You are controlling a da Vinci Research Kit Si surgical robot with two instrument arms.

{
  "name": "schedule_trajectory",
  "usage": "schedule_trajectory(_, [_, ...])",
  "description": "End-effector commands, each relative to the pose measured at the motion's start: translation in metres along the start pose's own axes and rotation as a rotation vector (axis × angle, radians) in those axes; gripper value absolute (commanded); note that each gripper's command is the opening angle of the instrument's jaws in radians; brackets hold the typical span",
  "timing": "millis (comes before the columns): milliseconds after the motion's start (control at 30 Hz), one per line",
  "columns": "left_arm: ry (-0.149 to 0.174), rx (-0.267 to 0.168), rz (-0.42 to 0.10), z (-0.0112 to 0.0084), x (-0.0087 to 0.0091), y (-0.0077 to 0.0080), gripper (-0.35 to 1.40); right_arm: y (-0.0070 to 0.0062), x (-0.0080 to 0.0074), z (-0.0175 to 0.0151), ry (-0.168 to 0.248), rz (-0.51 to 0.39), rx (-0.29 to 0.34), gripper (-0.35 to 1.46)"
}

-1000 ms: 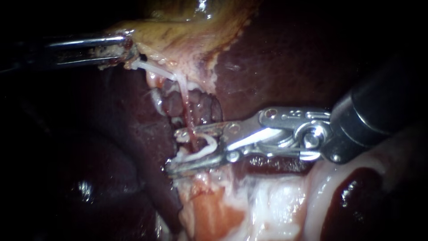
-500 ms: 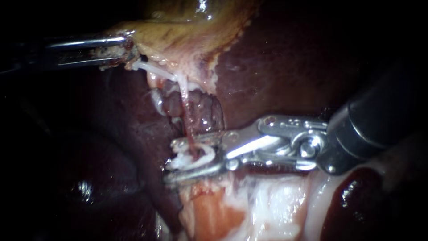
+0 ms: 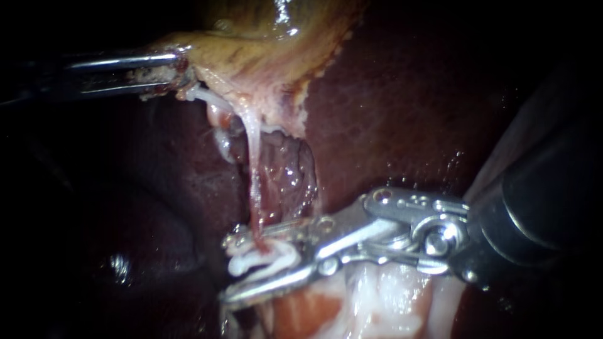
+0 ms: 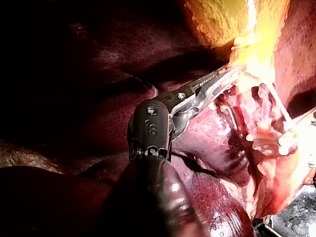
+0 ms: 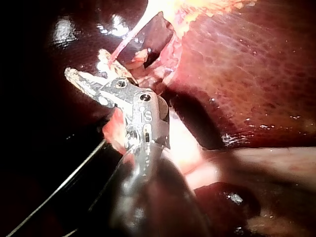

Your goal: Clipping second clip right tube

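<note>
Dark liver [image 3: 389, 113] forms the background below the yellow gallbladder [image 3: 264, 50], whose edge the left instrument [image 3: 179, 72] clamps. The right instrument [image 3: 251, 263], jaws parted astride the tube [image 3: 254, 182], has dropped lower along it in the last second, drawing it taut. Closure apparently remains to be done.

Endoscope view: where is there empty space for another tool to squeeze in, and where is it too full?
Bare liver lies open above the right instrument and right of the gallbladder. The dark liver below the left instrument is free too. It is crowded around the tube, where the right instrument's tip sits.
</note>
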Motion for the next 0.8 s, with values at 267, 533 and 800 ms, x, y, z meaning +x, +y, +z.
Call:
schedule_trajectory(267, [0.000,0.000,0.000,0.0000,0.0000,0.0000,-0.35,0.0003,0.0001,-0.0003,0.007,0.002,-0.008,0.43])
schedule_trajectory(533, [0.000,0.000,0.000,0.0000,0.0000,0.0000,-0.35,0.0010,-0.0002,-0.0014,0.009,0.032,-0.011,0.18])
schedule_trajectory(800, [0.000,0.000,0.000,0.0000,0.0000,0.0000,-0.35,0.0010,-0.0005,-0.0019,0.008,0.043,-0.009,-0.35])
